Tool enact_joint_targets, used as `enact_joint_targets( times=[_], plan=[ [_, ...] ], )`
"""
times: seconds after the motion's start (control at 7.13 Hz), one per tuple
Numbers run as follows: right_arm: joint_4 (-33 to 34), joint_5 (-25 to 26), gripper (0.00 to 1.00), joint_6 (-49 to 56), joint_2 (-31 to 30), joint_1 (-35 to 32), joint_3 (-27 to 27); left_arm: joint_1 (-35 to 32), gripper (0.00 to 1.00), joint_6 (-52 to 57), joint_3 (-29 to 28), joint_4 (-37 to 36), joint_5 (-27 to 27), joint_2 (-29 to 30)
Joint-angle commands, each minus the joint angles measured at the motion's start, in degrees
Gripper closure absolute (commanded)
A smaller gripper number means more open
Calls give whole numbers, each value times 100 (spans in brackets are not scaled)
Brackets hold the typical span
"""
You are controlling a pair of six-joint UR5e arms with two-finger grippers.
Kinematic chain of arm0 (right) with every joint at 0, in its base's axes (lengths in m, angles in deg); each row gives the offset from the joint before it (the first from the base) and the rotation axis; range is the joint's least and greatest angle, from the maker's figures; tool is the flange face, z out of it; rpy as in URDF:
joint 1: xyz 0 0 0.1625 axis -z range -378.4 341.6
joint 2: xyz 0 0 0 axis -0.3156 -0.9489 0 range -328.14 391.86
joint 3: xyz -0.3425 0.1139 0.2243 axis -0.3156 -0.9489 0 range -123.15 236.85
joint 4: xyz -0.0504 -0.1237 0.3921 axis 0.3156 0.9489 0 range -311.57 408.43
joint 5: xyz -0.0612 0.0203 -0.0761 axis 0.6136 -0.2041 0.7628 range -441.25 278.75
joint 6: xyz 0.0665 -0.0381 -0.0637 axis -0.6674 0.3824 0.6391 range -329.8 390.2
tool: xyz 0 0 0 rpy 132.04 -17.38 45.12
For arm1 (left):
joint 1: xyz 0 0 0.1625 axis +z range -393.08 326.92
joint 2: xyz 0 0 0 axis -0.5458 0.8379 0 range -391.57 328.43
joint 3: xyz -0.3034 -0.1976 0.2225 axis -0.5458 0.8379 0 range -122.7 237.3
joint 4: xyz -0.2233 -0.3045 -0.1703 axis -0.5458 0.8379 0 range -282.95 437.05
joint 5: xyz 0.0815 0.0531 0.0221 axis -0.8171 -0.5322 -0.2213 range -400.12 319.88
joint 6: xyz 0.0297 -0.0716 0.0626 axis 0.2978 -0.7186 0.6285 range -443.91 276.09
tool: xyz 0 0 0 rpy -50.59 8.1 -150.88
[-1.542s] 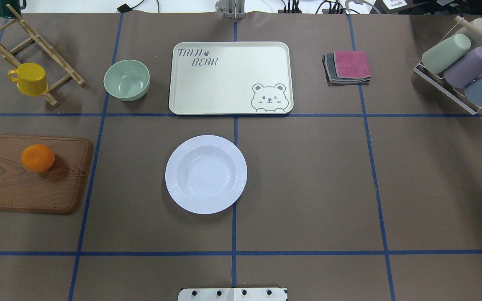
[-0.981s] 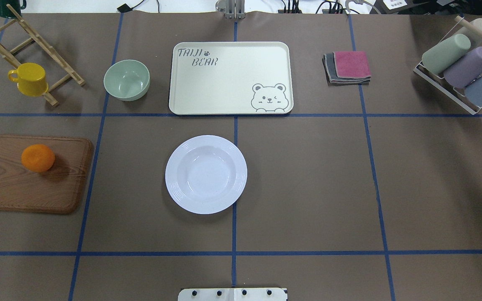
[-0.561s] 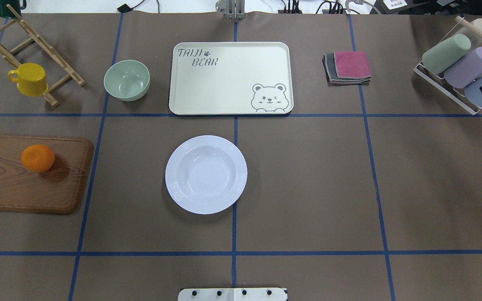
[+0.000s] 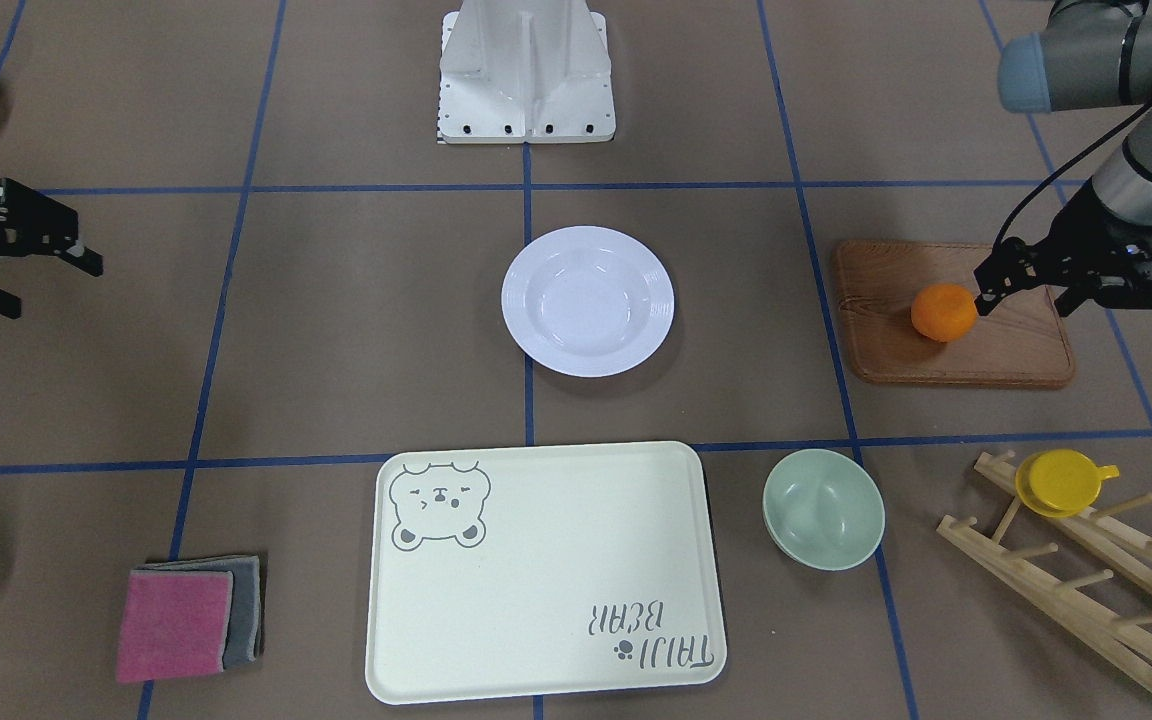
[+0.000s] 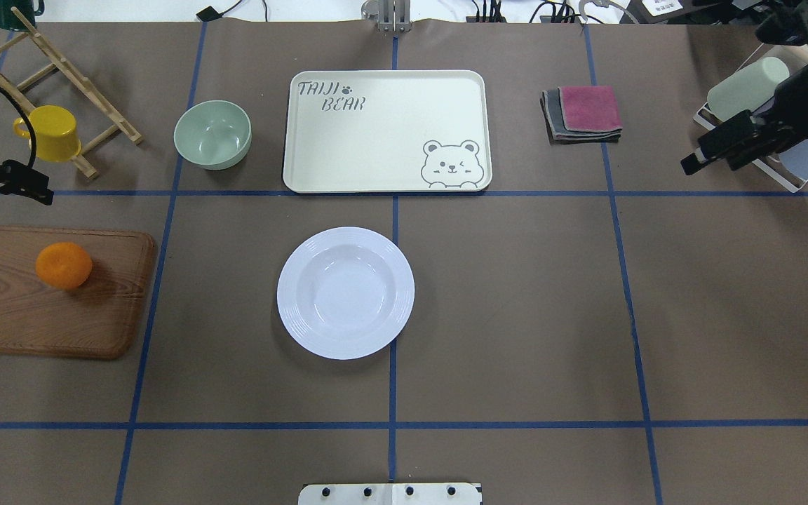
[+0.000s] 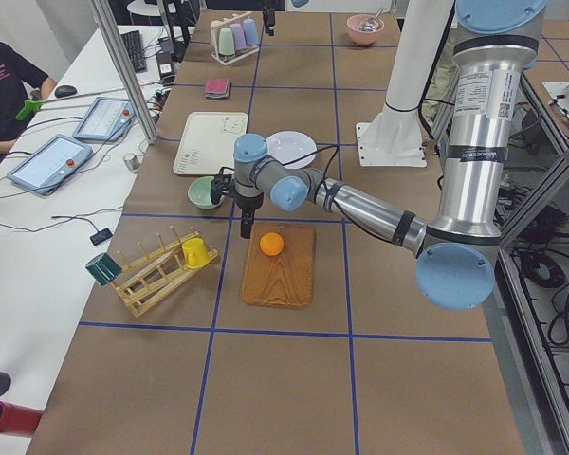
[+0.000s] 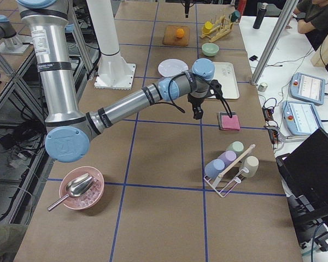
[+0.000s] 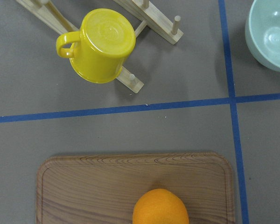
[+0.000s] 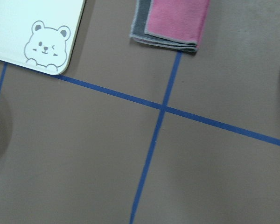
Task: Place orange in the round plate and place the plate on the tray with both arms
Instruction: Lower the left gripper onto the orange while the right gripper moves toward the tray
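The orange (image 5: 63, 265) sits on a brown wooden board (image 5: 95, 315) at the left of the table. In the left wrist view, the orange (image 8: 160, 207) is at the bottom edge. My left gripper (image 4: 1024, 300) hangs open just beyond the board's far edge, beside the orange (image 4: 944, 312) and apart from it. The white round plate (image 5: 345, 292) lies empty at the table's middle. Behind it lies the empty cream tray (image 5: 386, 130). My right gripper (image 4: 46, 288) stands open at the far right, holding nothing, and its wrist view shows the tray's (image 9: 37, 28) bear corner.
A pale-green bowl (image 5: 212, 134) stands left of the tray. A yellow cup (image 5: 50, 132) hangs on a wooden rack. Folded cloths (image 5: 583, 112) lie right of the tray. A wire rack with pastel cups (image 5: 748, 88) stands at the far right, under my right arm.
Both arms have come further into the overhead view from the sides, the left towards the board and the right past the cup rack. The orange, plate and tray have not moved.
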Motion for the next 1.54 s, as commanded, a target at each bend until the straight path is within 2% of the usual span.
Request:
enact_joint_targets(
  times=[0.0, 0.14, 0.42, 0.56, 0.84, 1.4],
  plan=[
    [-2703, 60, 1, -2287, 101, 669, -850, 251, 0, -368, -169, 223, -146, -19],
    [-3419, 165, 1, -2852, 154, 820, -1115, 453, 0, -423, -177, 232, -434, -28],
    [-3514, 612, 1, -3314, 373, 1189, -1065, 569, 0, -511, -256, 302, -455, -45],
    [-3549, 710, 1, -3324, 365, 1251, -1056, 683, 0, -694, -370, 572, -464, -45],
    [-3549, 711, 1, -3333, 374, 1252, -1048, 754, 0, -774, -581, 1153, -481, -274],
    [-3558, 719, 1, -3333, 374, 1252, -1048, 1018, 1, -1232, -617, 1199, -481, -283]
  ],
)
